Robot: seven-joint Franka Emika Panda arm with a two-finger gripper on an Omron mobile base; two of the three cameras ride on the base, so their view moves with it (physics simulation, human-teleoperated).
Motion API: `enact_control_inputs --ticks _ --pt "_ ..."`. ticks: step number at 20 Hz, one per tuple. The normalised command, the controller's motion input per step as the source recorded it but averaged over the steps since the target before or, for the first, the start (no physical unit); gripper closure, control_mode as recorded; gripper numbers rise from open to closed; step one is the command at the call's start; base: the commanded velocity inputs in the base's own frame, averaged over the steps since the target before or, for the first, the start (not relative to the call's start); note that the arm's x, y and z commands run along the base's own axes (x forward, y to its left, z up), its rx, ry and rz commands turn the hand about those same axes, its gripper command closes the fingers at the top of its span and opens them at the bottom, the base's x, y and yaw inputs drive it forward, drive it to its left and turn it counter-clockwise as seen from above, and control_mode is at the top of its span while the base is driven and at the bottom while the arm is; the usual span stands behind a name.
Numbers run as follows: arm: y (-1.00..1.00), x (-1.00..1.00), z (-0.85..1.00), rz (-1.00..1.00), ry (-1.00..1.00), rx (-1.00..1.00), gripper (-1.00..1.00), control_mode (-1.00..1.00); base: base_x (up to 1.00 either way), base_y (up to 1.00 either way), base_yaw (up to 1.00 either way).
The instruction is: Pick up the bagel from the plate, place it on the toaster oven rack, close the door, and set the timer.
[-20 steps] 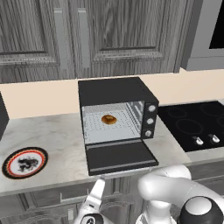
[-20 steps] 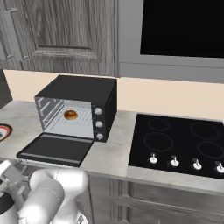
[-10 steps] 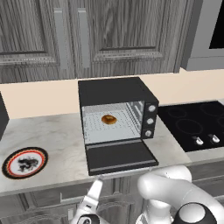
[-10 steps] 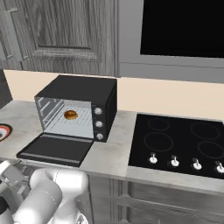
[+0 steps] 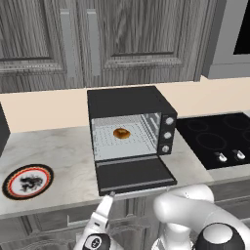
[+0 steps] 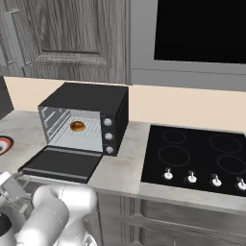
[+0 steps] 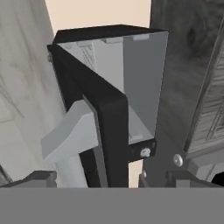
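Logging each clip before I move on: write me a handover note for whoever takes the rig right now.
Gripper: open, holding nothing, low in front of the counter edge, by the front edge of the door.
Bagel: on the toaster oven rack inside the oven.
Plate: on the counter left of the oven, no bagel on it.
Done: bagel moved to the rack.
Left: lift the door shut, then set the timer; which knob does that I cannot tell.

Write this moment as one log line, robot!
bagel: on rack | door: open | plate: bare | gripper: open, at door edge
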Motion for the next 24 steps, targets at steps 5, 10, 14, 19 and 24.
enact_control_inputs --ticks 5,10,14,19,24 --pt "-0.29 0.0 0.21 0.0 0.09 0.0 -1.0 -1.0 0.0 0.0 0.0" --pt "-0.28 0.0 0.11 0.0 0.06 0.0 -1.0 -1.0 0.0 0.0 0.0" --pt "-0.16 0.18 0.0 0.0 0.03 0.0 -1.0 -1.0 0.0 0.0 0.0" --pt "-0.07 0.36 0.0 0.0 0.0 0.0 -1.0 -1.0 0.0 0.0 0.0" --pt "0.0 0.53 0.0 0.0 0.0 0.0 -1.0 -1.0 0.0 0.0 0.0"
